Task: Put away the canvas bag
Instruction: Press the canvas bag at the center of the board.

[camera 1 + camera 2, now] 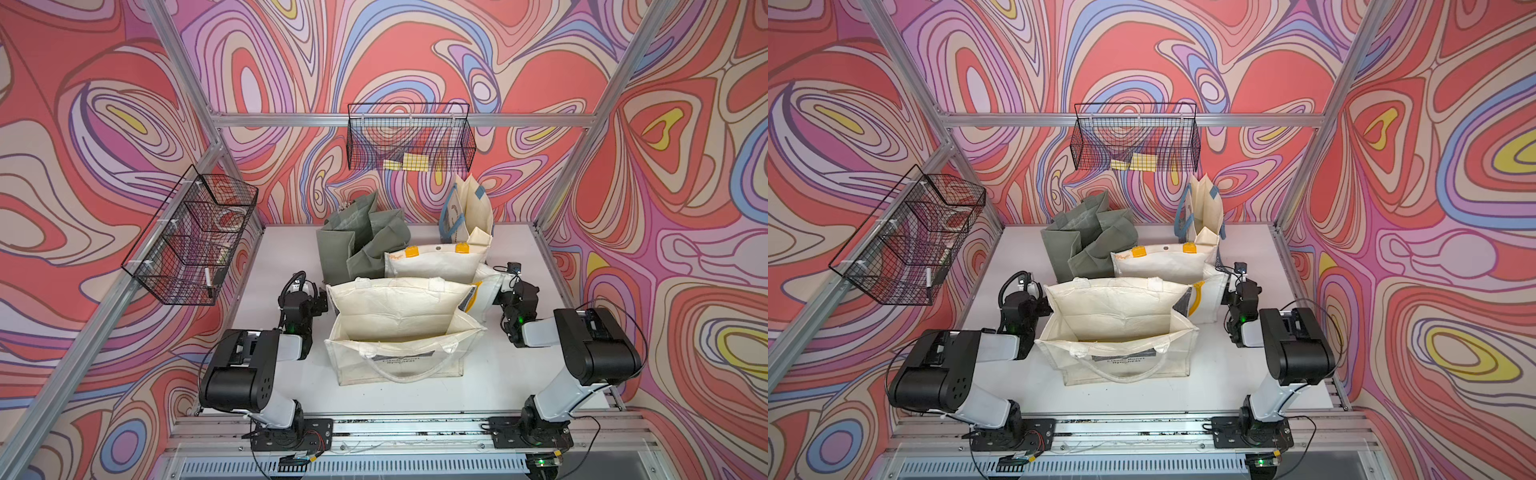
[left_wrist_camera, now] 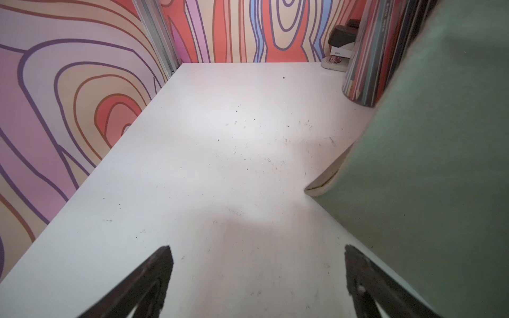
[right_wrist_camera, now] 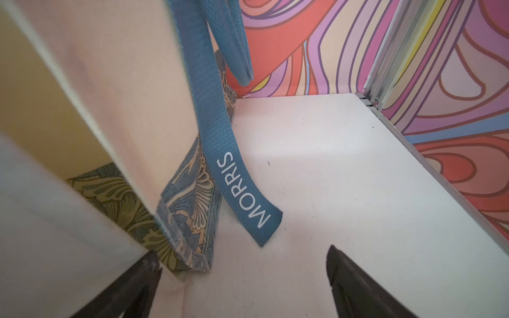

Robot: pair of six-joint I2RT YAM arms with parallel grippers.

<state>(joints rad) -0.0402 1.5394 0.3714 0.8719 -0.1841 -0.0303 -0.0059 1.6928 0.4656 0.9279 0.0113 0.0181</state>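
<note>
Canvas bag [image 1: 399, 303] stands open, print half hidden; left gripper [image 2: 257, 247], right gripper [image 3: 243, 251] wide, empty

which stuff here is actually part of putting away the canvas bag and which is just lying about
For the job: cream canvas bag, standing open between the arms; left gripper and right gripper, both open and empty.

Just lying about: green bag; bag with yellow handles; blue-handled bag; back wire basket; side wire basket.
</note>
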